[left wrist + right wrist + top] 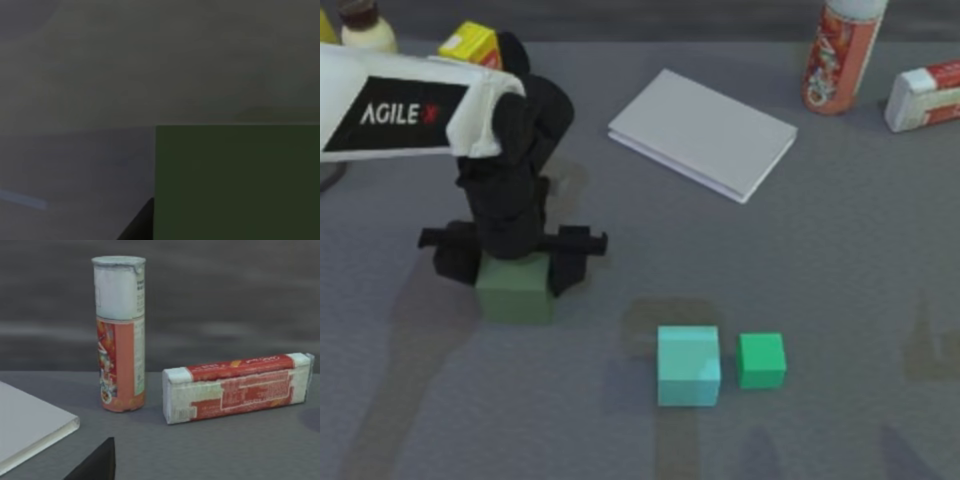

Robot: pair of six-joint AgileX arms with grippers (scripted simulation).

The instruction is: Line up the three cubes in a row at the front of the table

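1. At about nine o'clock on the bench (840,250), the left claw (513,262) stands straight above the dark olive cube (516,290), one black finger on each side of it. The jaws look closed against its flanks, so I judge it gripped, though actual contact cannot be seen from above.
2. From the left wrist view the olive cube (237,182) fills the near corner, its top edge level; that suggests a square, untilted hold.
3. The turquoise cube (688,365) and the small bright green cube (761,360) sit just beside each other near six o'clock, a narrow gap between them, already forming two places of the row.
4. To do this step well, carry the olive cube toward six o'clock and set it at the turquoise cube's nine o'clock side, on the same line, faces parallel.
5. Keep a small gap on approach; a low sideways sweep could knock the turquoise cube out of line.
6. Lower it flat before releasing.
7. The right arm is parked out of the top view; whether its claw is wide or narrow cannot be told.
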